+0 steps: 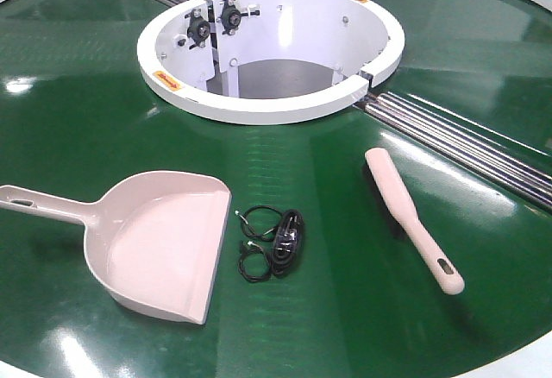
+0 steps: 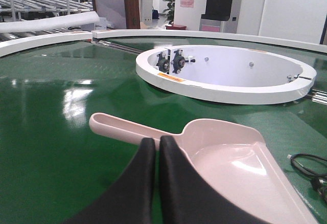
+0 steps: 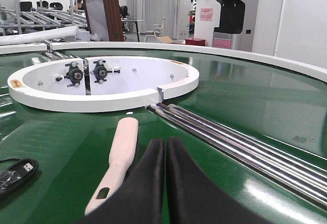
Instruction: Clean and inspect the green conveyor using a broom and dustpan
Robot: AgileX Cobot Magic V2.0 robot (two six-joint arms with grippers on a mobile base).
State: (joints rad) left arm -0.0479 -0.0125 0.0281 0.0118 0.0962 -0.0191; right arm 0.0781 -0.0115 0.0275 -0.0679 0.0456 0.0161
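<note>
Left gripper (image 2: pixel 157 144) and right gripper (image 3: pixel 165 144) both sit clenched on nothing, near the dustpan (image 2: pixel 230 162) and broom (image 3: pixel 121 155) respectively.

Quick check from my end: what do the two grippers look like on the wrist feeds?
Both look alike: the left gripper and right gripper each show two broad, smooth matte-black fingers tapering to rounded tips. No markings, cables or sleeves show; the arms are out of frame.

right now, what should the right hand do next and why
Probably open the right hand and ease it left over the handle of the pale pink-beige plastic hand brush: the hand is shut and empty, and the brush lies on the glossy dark-green belt just left of it.
</note>
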